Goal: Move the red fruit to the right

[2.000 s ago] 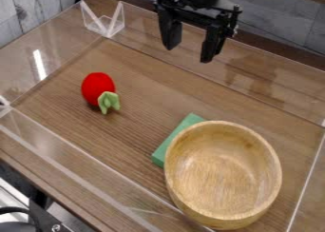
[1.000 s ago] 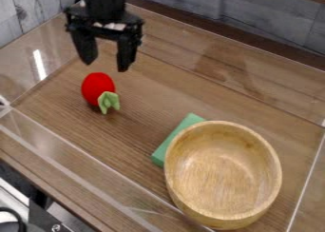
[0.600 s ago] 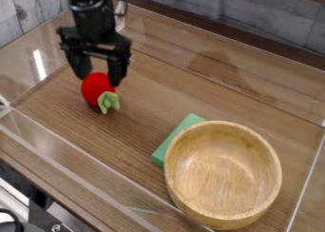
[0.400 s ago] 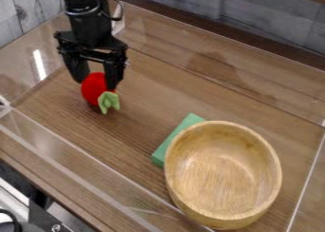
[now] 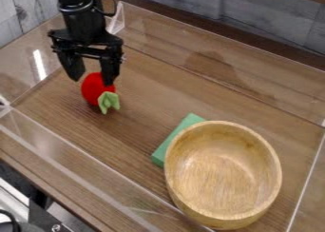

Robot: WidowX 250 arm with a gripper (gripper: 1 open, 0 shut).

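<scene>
The end effector is released, its jaws spread apart, positioned at the 12 o'clock side of the strawberry. The strawberry lies on the wooden tabletop, toward 10 o'clock from the tabletop's middle; its red body faces 11 o'clock and its light green leafy cap faces 5 o'clock. The bowl occupies the 5 o'clock area of the view. The green sponge lies at the bowl's 10 o'clock side, partly hidden by the rim.
</scene>
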